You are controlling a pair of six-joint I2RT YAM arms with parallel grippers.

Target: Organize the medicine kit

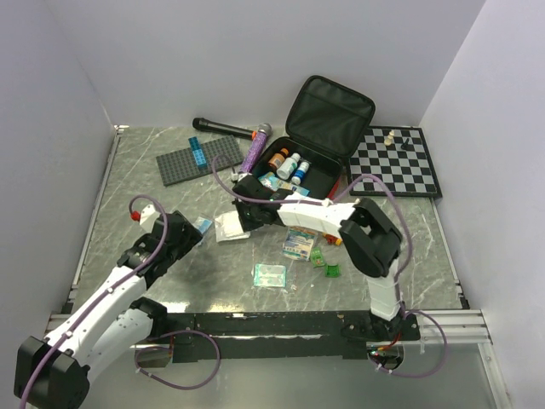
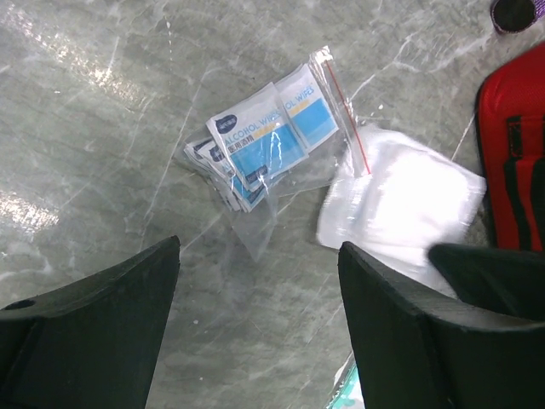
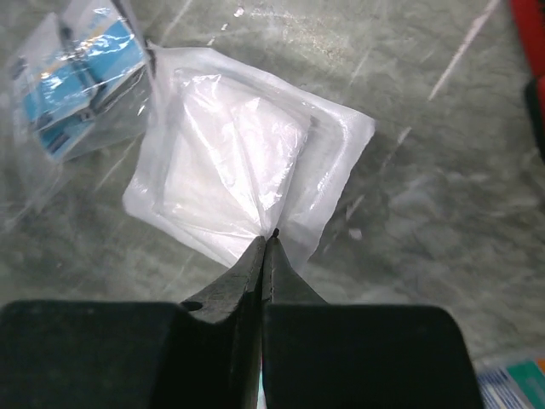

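The medicine kit (image 1: 329, 106) lies open at the back centre, its black-lined lid raised and small bottles (image 1: 288, 164) inside; its red side shows in the left wrist view (image 2: 511, 153). My right gripper (image 3: 268, 235) is shut on the near edge of a white gauze packet (image 3: 243, 162), which lies on the table left of the kit (image 1: 228, 227). A clear zip bag of blue alcohol wipes (image 2: 266, 136) lies just left of the packet (image 2: 400, 200). My left gripper (image 2: 260, 256) is open and empty, low over bare table just short of the wipes.
A chessboard (image 1: 397, 162) with pieces sits at the back right. A grey studded baseplate (image 1: 200, 158), a black microphone (image 1: 223, 128) and a purple tube (image 1: 254, 152) lie at the back left. Flat packets (image 1: 298, 243) (image 1: 269, 274) and green bits (image 1: 330, 271) lie at the centre front.
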